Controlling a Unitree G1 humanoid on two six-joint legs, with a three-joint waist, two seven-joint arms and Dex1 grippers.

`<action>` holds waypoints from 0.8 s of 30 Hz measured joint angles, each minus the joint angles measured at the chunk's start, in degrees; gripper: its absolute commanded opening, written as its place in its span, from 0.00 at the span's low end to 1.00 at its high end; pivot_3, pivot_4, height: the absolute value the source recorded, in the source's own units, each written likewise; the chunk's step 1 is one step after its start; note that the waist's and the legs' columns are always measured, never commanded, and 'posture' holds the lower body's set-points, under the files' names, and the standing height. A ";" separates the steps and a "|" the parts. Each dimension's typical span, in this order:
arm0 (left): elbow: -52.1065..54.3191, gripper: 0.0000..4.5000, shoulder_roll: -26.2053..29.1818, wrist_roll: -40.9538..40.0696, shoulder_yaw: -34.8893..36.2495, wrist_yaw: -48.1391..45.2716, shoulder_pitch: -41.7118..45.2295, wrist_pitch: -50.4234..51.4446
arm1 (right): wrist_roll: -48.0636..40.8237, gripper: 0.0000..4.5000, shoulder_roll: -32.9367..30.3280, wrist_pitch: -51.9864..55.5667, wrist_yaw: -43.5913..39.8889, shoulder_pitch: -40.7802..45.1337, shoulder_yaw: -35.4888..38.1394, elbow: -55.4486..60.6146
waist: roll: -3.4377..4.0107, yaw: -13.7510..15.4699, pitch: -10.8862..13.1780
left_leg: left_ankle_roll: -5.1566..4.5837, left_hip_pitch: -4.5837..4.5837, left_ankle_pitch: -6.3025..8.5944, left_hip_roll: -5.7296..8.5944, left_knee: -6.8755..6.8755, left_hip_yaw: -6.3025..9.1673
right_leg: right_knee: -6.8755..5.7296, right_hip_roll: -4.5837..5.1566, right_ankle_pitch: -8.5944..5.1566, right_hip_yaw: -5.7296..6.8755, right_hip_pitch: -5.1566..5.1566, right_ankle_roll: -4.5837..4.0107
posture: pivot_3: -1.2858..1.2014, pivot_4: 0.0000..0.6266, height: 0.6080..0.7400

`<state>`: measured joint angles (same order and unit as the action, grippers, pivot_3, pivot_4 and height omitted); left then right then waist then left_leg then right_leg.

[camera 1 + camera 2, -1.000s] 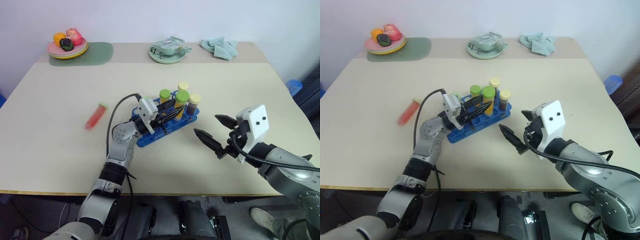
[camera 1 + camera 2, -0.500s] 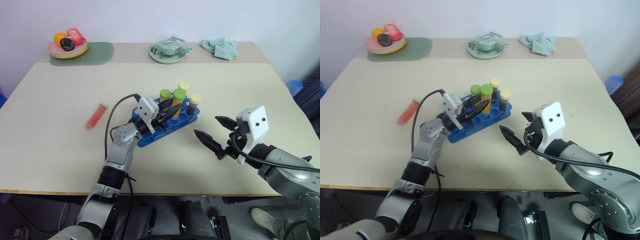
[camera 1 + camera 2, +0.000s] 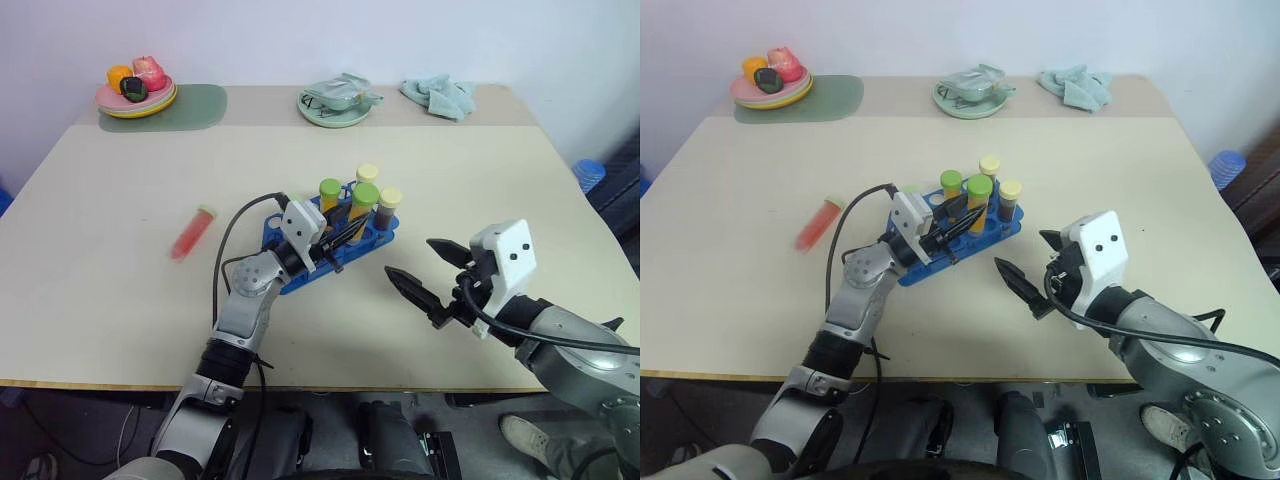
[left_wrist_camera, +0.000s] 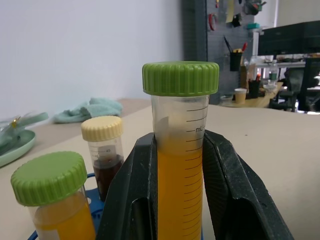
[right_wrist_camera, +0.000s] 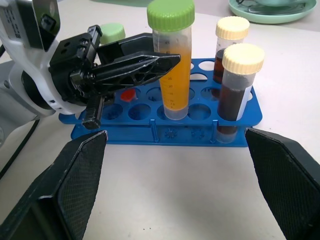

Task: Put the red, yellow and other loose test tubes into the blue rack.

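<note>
Four capped tubes stand in the blue rack (image 3: 330, 248) mid-desk, one orange-yellow tube (image 5: 171, 65) clamped by the left gripper (image 5: 150, 62) with its foot in a hole, while the red tube (image 3: 192, 233) lies loose well left and the right gripper (image 3: 424, 275) waits wide, empty.

A workshop or lab: a tool pegboard (image 4: 235, 15), monitor (image 4: 290, 37) and workbench (image 4: 260, 100) stand behind.

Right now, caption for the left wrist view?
Left gripper shut on the orange tube, other capped tubes standing beside it.
</note>
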<state>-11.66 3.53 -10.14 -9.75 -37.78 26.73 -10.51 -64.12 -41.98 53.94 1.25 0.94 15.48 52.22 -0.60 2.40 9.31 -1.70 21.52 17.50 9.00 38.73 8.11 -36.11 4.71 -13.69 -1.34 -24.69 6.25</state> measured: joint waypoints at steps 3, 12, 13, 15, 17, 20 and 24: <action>0.55 0.15 -0.01 0.70 -0.23 0.99 -0.19 0.00 | -0.96 1.00 -1.18 0.00 0.15 0.02 0.48 -0.04 | 0.00 0.03 0.00 | 0.00 0.00 0.00 0.00 0.00 0.00 | 0.00 0.00 0.00 0.00 0.00 0.00 | 0.52 0.24 1.00; 1.82 0.15 -1.94 2.76 -0.84 5.69 -2.39 -0.11 | -5.13 1.00 -4.67 -0.45 0.05 -3.69 3.80 0.01 | 0.00 0.13 0.00 | 0.00 -0.01 0.00 0.00 0.00 0.00 | 0.02 0.01 0.00 0.00 0.03 0.00 | 0.52 0.24 1.00; 1.99 0.15 -2.09 2.91 -0.95 5.83 -2.57 -0.11 | -5.69 1.00 -5.08 -0.56 0.06 -4.10 4.10 0.00 | 0.00 0.12 0.00 | 0.00 -0.01 0.00 -0.01 0.01 0.00 | 0.02 0.01 0.00 0.00 0.03 0.00 | 0.52 0.24 1.00; 2.55 0.15 -2.29 3.19 -1.35 6.06 -3.13 -0.13 | -6.65 1.00 -6.06 -0.75 0.05 -4.62 4.51 0.01 | 0.00 0.11 0.00 | -0.01 -0.01 0.00 -0.01 0.01 -0.01 | 0.02 0.01 0.00 0.00 0.03 0.01 | 0.52 0.24 1.00; 2.73 0.15 -2.49 3.30 -1.71 6.34 -3.55 -0.40 | -7.34 1.00 -6.76 -1.02 0.05 -4.79 4.81 0.00 | 0.00 0.14 0.00 | -0.01 -0.01 0.00 -0.01 0.01 -0.01 | 0.02 0.01 0.00 0.00 0.04 0.01 | 0.52 0.24 1.00; 2.68 0.15 -2.40 3.54 -1.85 6.67 -3.87 -1.20 | -8.23 1.00 -7.46 -1.59 0.05 -4.78 5.04 -0.01 | 0.00 0.11 0.00 | -0.01 -0.02 0.00 -0.01 0.01 0.00 | 0.02 0.00 0.00 0.00 0.04 0.01 | 0.52 0.24 1.00; 1.46 0.15 -1.96 4.50 -1.83 7.45 -3.65 -2.78 | -8.50 1.00 -8.03 -2.04 -0.10 -4.71 5.01 -0.27 | 0.00 0.14 0.00 | -0.01 -0.03 0.00 -0.01 0.01 -0.01 | 0.02 0.01 0.00 0.00 0.05 0.01 | 0.52 0.24 1.00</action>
<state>-10.20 1.57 -5.65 -11.58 -30.32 23.08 -13.29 -72.62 -50.01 51.90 1.15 -3.77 20.50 51.96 -0.60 2.54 9.31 -1.71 21.50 17.50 9.00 38.74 8.10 -36.09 4.72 -13.69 -1.34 -24.63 6.25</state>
